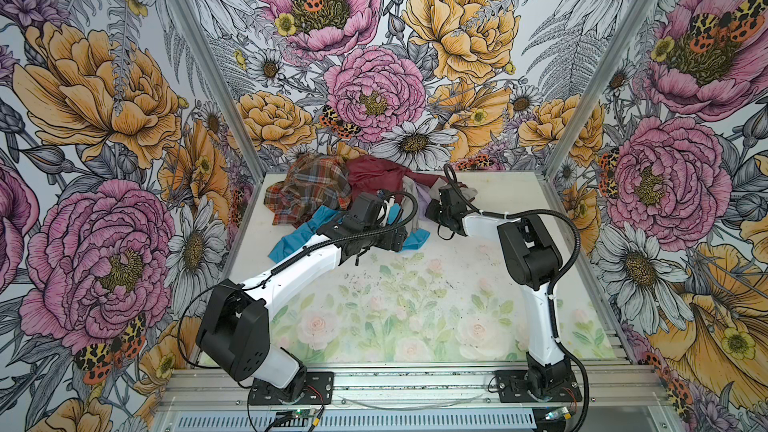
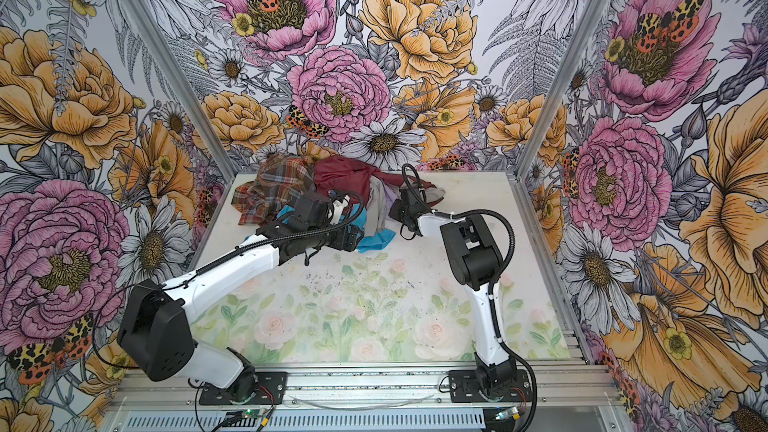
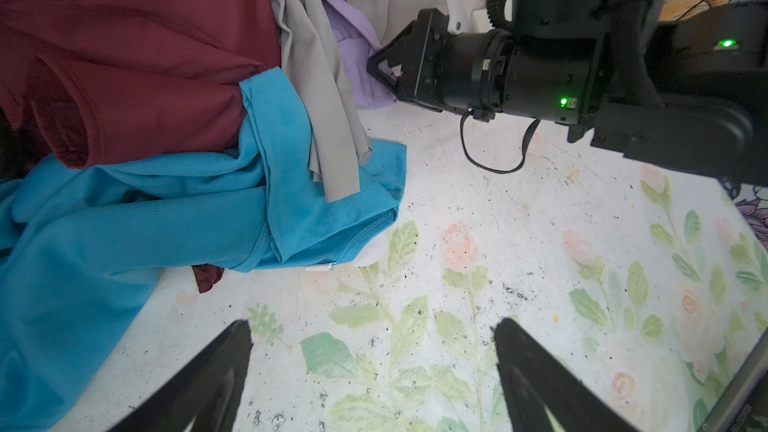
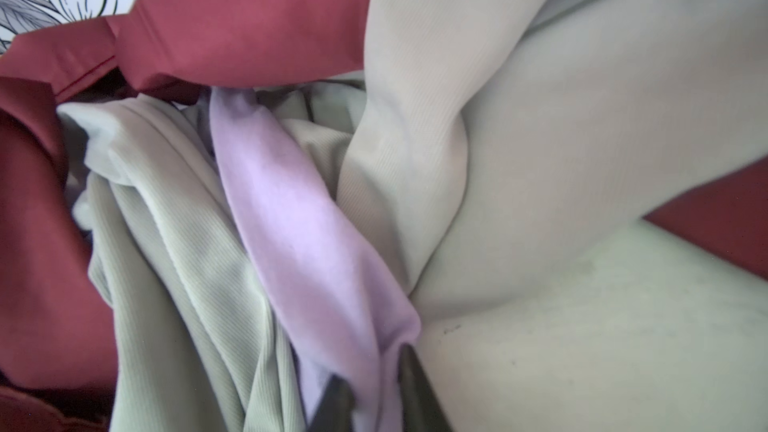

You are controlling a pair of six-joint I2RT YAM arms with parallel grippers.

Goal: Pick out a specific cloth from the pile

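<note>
Lilac cloth [image 4: 299, 243]: narrow fold wedged between folds of light grey cloth [image 4: 415, 139], at the right edge of the pile [image 1: 332, 189], below the maroon cloth [image 4: 249, 14].
Right jaws: closed, pinching the fold's near end.
Long axis: from the pinch back into the heap; pulling out along it probably cleanest.
Left jaws: wide open, empty, above bare tabletop [image 3: 498, 222] beside the bright blue cloth [image 3: 124, 222]; farther from the lilac.
</note>
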